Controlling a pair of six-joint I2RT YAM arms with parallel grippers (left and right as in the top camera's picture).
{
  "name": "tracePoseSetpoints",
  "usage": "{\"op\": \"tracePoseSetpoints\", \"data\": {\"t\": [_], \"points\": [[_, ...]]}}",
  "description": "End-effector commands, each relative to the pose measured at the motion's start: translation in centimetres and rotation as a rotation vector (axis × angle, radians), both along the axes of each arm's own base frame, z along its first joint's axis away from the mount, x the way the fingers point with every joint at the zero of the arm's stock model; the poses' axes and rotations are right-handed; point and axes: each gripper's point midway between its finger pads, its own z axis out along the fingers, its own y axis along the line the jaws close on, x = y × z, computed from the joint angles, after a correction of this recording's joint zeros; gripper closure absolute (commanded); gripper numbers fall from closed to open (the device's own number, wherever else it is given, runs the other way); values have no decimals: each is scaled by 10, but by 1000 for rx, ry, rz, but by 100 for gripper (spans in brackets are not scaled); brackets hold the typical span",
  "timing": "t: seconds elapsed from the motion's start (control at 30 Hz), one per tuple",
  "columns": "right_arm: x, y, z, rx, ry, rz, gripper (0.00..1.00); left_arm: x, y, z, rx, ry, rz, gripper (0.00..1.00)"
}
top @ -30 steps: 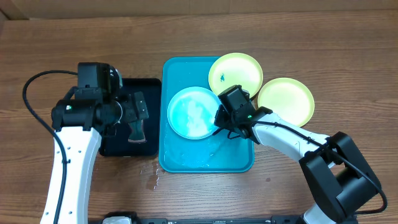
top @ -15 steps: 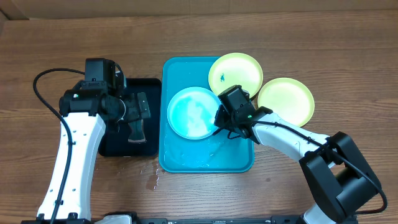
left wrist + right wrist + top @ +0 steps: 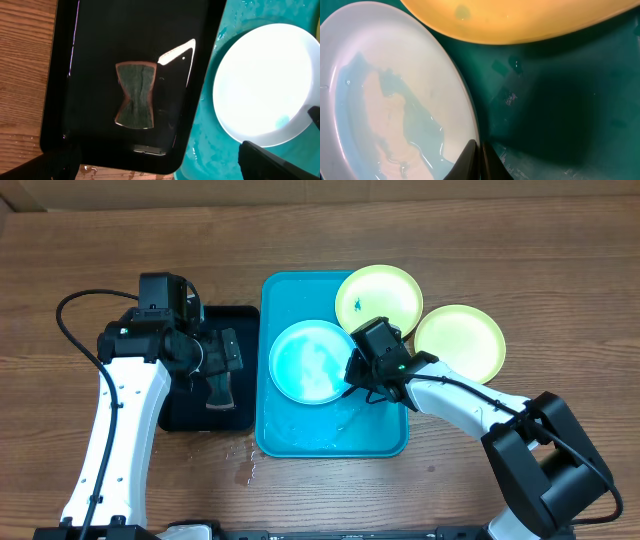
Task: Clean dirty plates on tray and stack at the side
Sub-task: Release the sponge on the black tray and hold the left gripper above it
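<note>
Overhead, the right fingers [image 3: 349, 387] are pinching the rim of the wet, light-blue-rimmed round plastic plate [image 3: 312, 360], which is lying in the glossy turquoise rectangular plastic tray [image 3: 300, 438]. The left fingers [image 3: 222, 368] are hanging wide open and empty above the hourglass-shaped green scouring sponge [image 3: 136, 95] on the shiny black rectangular tray [image 3: 90, 50]. Scrubbing is seemingly pending, so the left arm is needing that sponge next.

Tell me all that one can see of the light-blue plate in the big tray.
The light-blue plate is round and plastic-looking, with a blue rim and a pale centre under a film of water. It lies in the turquoise tray. The right gripper appears to pinch its right rim.
</note>
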Motion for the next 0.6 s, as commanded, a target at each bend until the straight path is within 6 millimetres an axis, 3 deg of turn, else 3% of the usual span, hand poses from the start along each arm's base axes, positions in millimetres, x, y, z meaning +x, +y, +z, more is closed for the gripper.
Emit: {"op": "tracePoseSetpoints", "data": {"t": [0.0, 0.57], "points": [[0, -2, -1, -13, -2, 0, 96, 3, 2, 2, 10, -8, 7, 0], [3, -6, -4, -35, -17, -15, 96, 3, 2, 2, 10, -8, 7, 0]]}}
